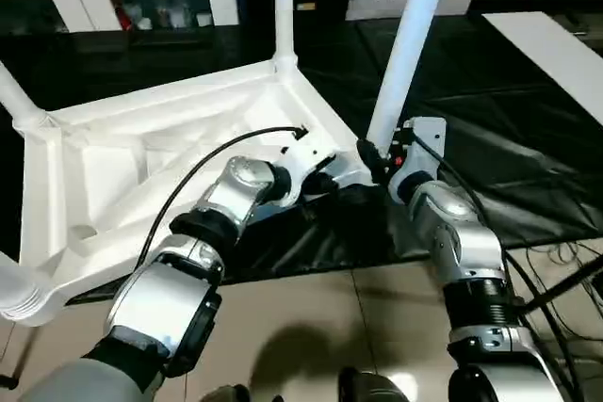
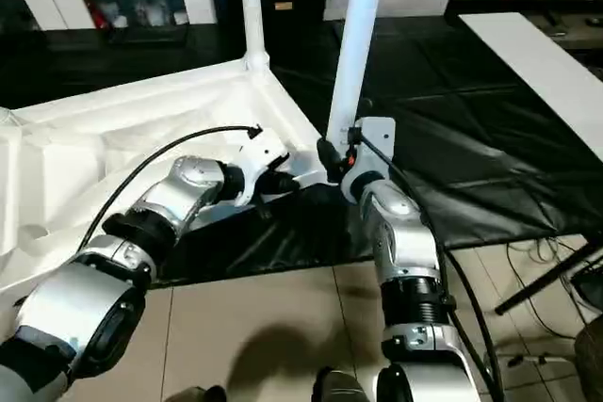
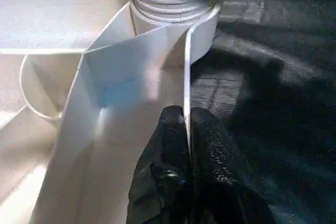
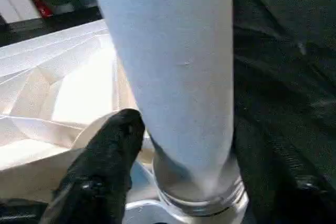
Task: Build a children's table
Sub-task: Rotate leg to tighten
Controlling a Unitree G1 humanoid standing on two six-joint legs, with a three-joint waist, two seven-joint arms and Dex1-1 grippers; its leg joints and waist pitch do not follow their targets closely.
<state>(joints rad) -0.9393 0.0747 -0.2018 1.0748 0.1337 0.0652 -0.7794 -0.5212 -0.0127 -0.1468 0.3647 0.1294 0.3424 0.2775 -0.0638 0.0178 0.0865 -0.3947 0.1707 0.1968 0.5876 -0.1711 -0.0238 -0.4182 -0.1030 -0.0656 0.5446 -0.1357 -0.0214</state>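
My left gripper (image 3: 188,129) has its jaws pinched together on the thin upright side wall of the table top (image 1: 170,152), one black textured finger (image 3: 170,145) on the inner face and the other on the outer. The wall is smooth white plastic, a flat sheet edge-on between the pads. Just ahead of those jaws the wall runs into a round corner socket (image 3: 202,24), where the ringed base of a leg sits.

My right gripper (image 4: 178,145) has its jaws apart around the lower end of that near leg (image 1: 410,44), a smooth, matte white tube that widens to a flared, ridged collar at the socket. One black finger (image 4: 113,145) lies just beside the tube; I cannot tell whether it touches.

Outward from both jaws, the table top lies upside down, its underside a shallow tray of slanted ribs and raised walls. A second leg (image 1: 283,7) rises from the far corner socket, beyond the left jaws. Further leg ends show at the top's far-left and near-left corners. The whole piece rests on a shiny black sheet, loosely creased, and pale floor tiles (image 1: 358,327) lie near me.
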